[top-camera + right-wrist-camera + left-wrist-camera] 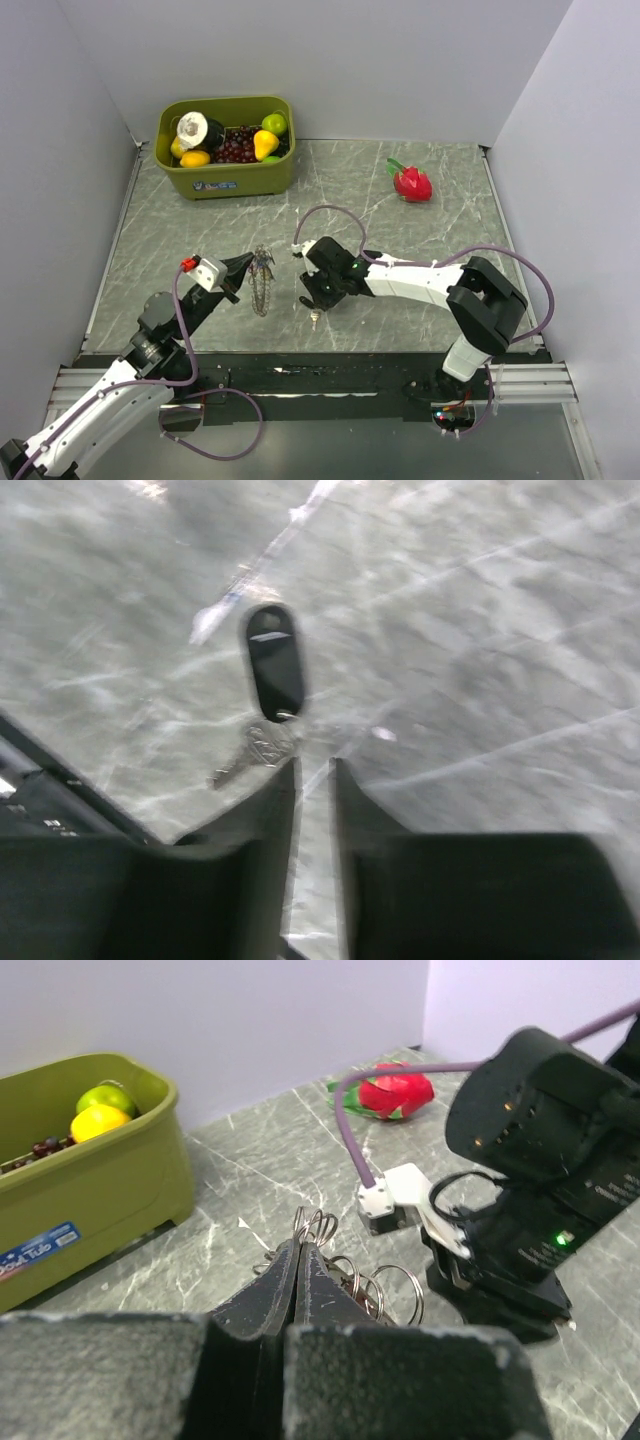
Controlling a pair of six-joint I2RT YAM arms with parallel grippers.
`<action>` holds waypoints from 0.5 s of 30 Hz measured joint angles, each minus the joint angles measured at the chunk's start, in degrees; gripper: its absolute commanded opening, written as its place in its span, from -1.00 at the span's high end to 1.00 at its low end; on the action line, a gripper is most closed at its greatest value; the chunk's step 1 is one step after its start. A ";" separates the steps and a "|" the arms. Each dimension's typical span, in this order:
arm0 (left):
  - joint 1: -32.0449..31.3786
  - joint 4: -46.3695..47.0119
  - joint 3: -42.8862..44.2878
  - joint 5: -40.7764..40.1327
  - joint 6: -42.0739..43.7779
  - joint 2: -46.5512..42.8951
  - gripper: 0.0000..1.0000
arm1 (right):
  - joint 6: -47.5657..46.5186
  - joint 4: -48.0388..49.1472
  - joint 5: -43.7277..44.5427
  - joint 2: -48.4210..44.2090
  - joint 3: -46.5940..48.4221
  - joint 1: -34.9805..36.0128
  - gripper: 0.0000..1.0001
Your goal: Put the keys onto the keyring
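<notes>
My left gripper (246, 266) is shut on the keyring (261, 278), a bunch of thin wire rings that hangs above the table. In the left wrist view the rings (378, 1285) fan out past my pinched left gripper (297, 1246). My right gripper (314, 300) hovers low over the table just right of the keyring. Its fingers (278, 810) stand a little apart with only bare table between them. Just ahead of my right gripper (312, 767) a pale silvery key (252, 752) lies flat, joined to a black oval head (274, 672). From above this key (315, 320) shows under the right gripper.
A green bin (226, 181) of toy fruit stands at the back left. A red toy fruit with green leaves (412, 183) lies at the back right. Grey walls close in three sides. A black rail (320, 375) runs along the near edge.
</notes>
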 measured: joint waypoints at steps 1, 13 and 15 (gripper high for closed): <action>0.00 -0.22 0.00 -0.59 -0.26 -0.39 0.98 | -0.04 0.68 -1.16 -0.02 -0.26 0.00 0.00; 0.00 -0.20 0.00 -0.94 -0.63 -0.26 0.98 | 0.13 5.62 -6.29 4.31 -0.96 -0.59 -0.13; 0.00 -0.17 0.00 -0.55 -0.63 0.22 0.98 | 0.17 6.40 -6.67 4.98 -0.92 -0.68 0.02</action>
